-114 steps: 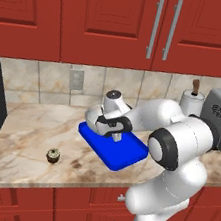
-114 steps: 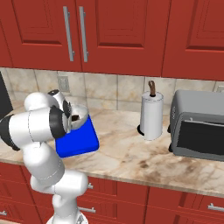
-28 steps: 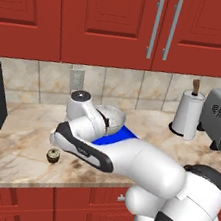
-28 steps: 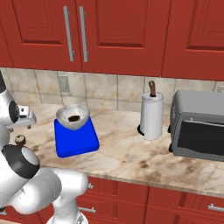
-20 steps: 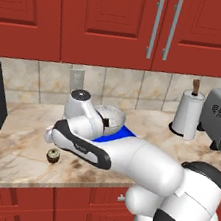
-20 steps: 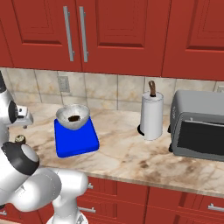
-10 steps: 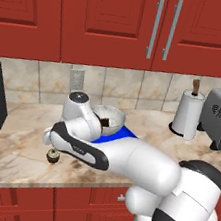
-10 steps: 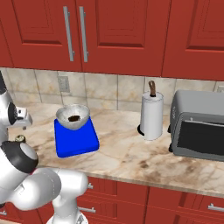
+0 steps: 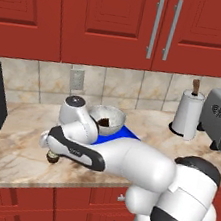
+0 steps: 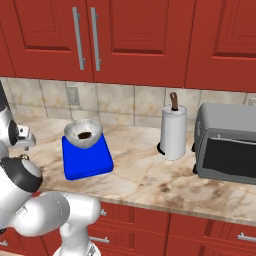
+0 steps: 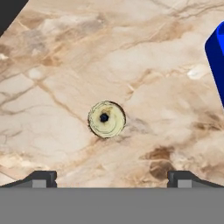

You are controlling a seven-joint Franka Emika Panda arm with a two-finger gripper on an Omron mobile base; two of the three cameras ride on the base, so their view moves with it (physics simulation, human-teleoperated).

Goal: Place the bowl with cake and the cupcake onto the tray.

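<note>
Centre the wide-open gripper [image 11: 111, 178] over the cupcake [image 11: 106, 119], mid-frame; descend straight, close gently around its sides.

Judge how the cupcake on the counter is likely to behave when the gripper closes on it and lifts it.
The cupcake is tiny beside the bowl with cake, so probably light. Its round shape suggests the fingertips could nudge it aside if off-centre. Being cake, it may squash under a firm squeeze.
</note>
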